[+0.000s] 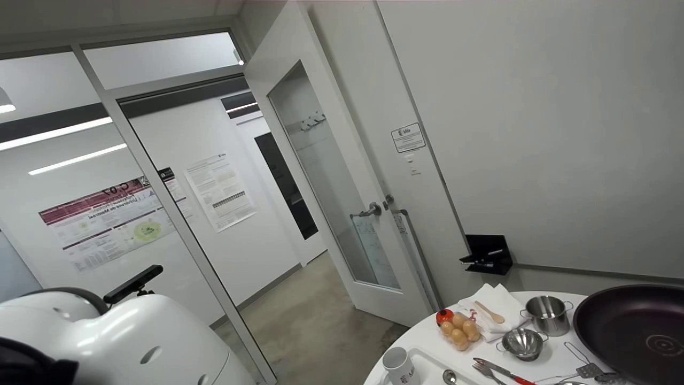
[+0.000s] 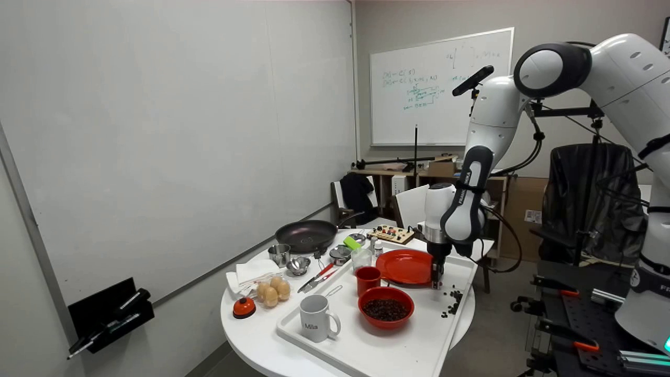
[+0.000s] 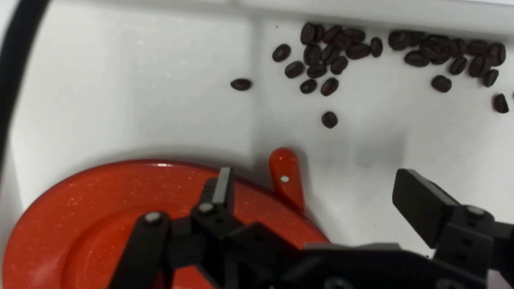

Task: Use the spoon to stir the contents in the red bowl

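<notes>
Mug (image 2: 313,317): upright on the white tray (image 2: 398,352), which rests on the tabletop (image 2: 251,330).
Red cup (image 2: 367,285): upright on the tray, right of the mug in an exterior view.
Red bowl (image 2: 386,323): upright on the tray, just in front of the cup, dark beans (image 2: 386,309) inside.
Red plate (image 2: 403,266): on the tray, behind the bowl.
Red handle (image 3: 282,163): riveted, lying at the plate's edge in the wrist view; its far end is out of sight, so I cannot tell whether this is the spoon.
Hand (image 3: 319,192): pointing down by the plate, released, fingers (image 3: 419,206) spread wide, holding nothing; the red handle shows between them with a gap on both sides.
Loose beans (image 3: 435,52): scattered along the tray's edge, right of the hand in an exterior view.
</notes>
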Controlling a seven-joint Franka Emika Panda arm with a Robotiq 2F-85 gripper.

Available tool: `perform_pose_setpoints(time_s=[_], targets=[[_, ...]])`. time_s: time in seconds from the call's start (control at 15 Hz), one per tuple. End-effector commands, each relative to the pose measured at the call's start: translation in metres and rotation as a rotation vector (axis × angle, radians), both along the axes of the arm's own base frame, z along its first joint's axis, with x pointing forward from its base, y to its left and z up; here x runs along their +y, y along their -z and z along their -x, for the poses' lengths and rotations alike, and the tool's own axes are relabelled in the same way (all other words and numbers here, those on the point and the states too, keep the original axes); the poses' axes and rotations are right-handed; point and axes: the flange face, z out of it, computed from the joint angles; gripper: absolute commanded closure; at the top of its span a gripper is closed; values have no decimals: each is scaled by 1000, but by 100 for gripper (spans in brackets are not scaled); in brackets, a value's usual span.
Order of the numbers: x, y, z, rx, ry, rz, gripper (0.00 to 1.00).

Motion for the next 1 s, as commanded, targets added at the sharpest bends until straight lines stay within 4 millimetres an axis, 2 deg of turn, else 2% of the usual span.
perform_pose_setpoints(time_s=[0.0, 0.93], targets=[[-1, 4, -1, 24, -24, -13, 0], [-9, 24, -11, 101, -45, -39, 0]])
